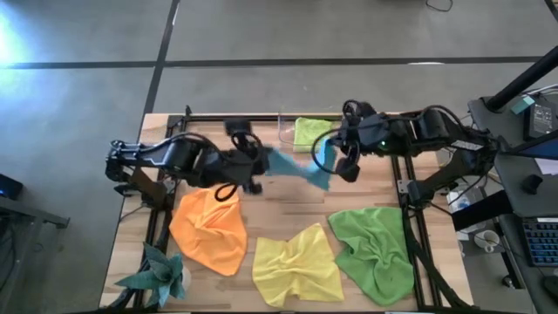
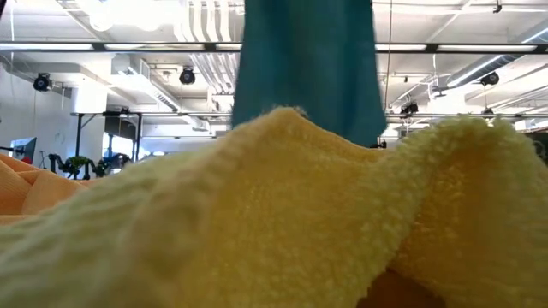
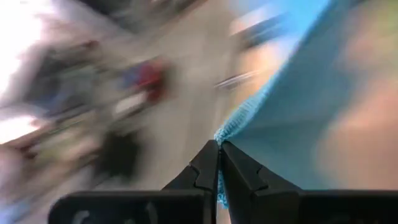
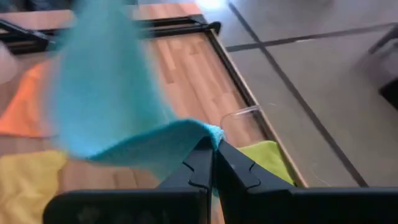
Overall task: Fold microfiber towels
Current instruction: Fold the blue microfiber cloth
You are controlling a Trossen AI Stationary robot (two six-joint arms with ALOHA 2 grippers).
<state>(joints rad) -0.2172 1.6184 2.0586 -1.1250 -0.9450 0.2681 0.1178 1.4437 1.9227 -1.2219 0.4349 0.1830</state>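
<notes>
Above the middle of the wooden table, the blue towel hangs stretched in the air between the two arms. Left gripper is clenched on one corner of it; from the left wrist view its dark fingers are pressed together with the cloth edge pinched at their tips. Right gripper is likewise clamped on the opposite corner, fingers tight together with the blue fabric folded over them. From table height the towel drops down like a curtain behind the yellow towel, which fills the foreground there.

On the tabletop lie the others, all but the folded lime green one crumpled and unfolded: the orange towel under the left arm, the yellow one at the near middle, the darker green towel on the right side, and the lime green towel at the far edge, just beside the right gripper. At the near left corner sits a teal spiky ornament, apart from the cloths
</notes>
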